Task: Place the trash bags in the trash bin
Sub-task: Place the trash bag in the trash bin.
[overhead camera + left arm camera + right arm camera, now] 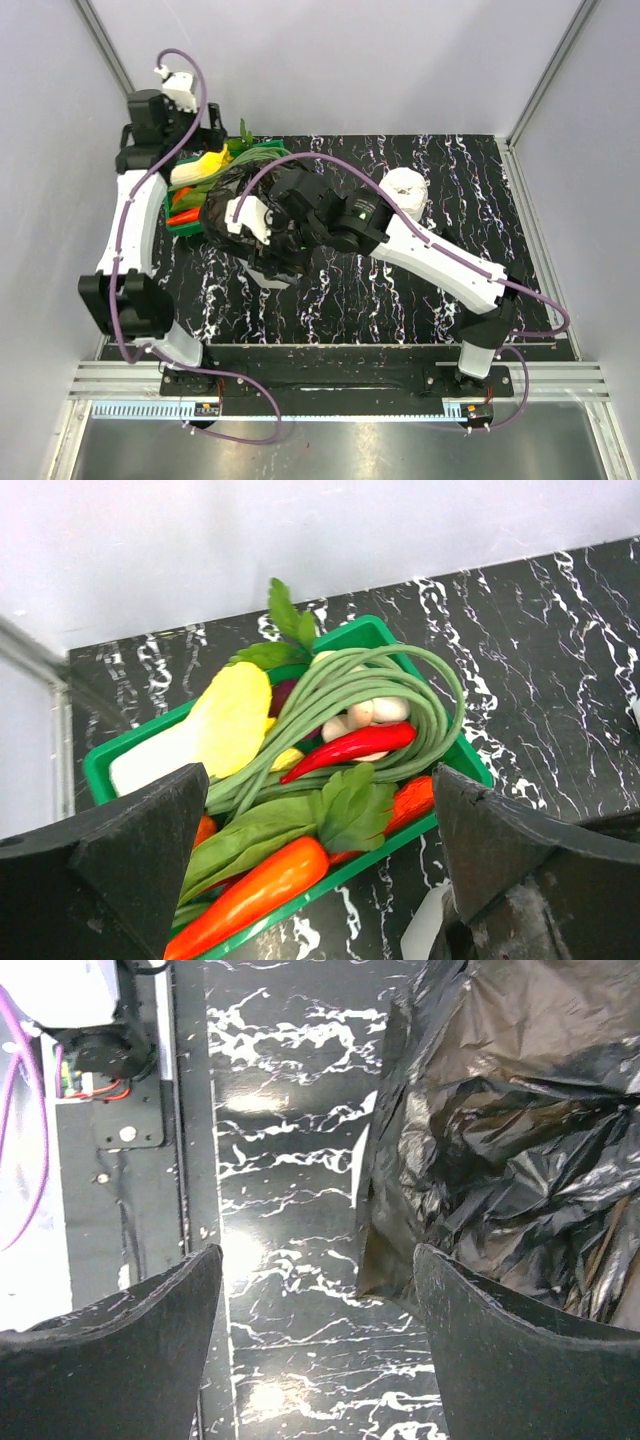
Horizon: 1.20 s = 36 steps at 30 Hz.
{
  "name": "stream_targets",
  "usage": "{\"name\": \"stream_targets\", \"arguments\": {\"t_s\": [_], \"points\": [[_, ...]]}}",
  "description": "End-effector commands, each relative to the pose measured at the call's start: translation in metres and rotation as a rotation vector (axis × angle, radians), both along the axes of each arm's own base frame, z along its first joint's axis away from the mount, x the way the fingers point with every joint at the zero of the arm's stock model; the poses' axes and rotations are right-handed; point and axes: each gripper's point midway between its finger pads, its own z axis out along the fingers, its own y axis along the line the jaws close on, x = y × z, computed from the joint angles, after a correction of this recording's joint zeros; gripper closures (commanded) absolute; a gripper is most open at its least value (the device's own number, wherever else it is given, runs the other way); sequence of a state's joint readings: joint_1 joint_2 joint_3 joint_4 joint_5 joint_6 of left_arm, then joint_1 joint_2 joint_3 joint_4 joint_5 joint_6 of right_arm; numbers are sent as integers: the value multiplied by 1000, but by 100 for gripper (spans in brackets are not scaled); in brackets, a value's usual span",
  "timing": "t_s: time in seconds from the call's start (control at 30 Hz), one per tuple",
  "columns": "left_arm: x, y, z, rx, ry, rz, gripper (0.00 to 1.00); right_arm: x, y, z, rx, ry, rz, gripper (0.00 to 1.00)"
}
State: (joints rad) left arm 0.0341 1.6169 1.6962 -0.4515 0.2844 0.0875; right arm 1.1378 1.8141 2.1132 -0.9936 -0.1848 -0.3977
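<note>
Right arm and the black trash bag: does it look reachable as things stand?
Probably yes. The right gripper hangs open just beside the trash bag, at its crumpled edge, and nothing sits between them.

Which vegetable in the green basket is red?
The slim chili pepper lying on the coiled long beans; the carrots near it are orange.

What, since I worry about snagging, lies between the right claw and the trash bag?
Only bare marbled tabletop. In the right wrist view the open right claw hangs close to the trash bag, with nothing in between.
</note>
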Motion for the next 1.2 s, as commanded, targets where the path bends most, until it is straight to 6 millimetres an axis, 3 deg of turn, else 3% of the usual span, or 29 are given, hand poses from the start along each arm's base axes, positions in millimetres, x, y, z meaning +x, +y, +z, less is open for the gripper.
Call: {"name": "stream_targets", "arguments": {"t_s": [0.0,0.1,0.2,0.3,0.4,0.53,0.6,0.8,0.93,1.17], "points": [[-38,11,61,-7,-154,11,1,-30,-15,15,49,103,62,17],[-65,13,59,3,-133,9,1,-40,-19,12,49,148,76,17],[-100,14,64,-23,-117,-22,1,-30,-24,33,87,86,27,18],[-134,16,61,-89,-64,-51,1,-4,-28,58,145,18,-78,19],[-157,24,45,-171,10,-83,1,29,-36,79,230,65,-187,20],[-177,22,8,-266,109,-150,1,82,-56,92,318,164,-316,20],[-184,16,-9,-323,151,-203,1,108,-71,94,349,207,-365,20],[-185,24,-41,-420,205,-210,1,147,-88,86,399,351,-393,20],[-184,21,-46,-503,228,-257,1,166,-94,77,424,450,-400,20],[-185,20,-34,-555,195,-288,1,185,-101,62,439,534,-402,20]]}}
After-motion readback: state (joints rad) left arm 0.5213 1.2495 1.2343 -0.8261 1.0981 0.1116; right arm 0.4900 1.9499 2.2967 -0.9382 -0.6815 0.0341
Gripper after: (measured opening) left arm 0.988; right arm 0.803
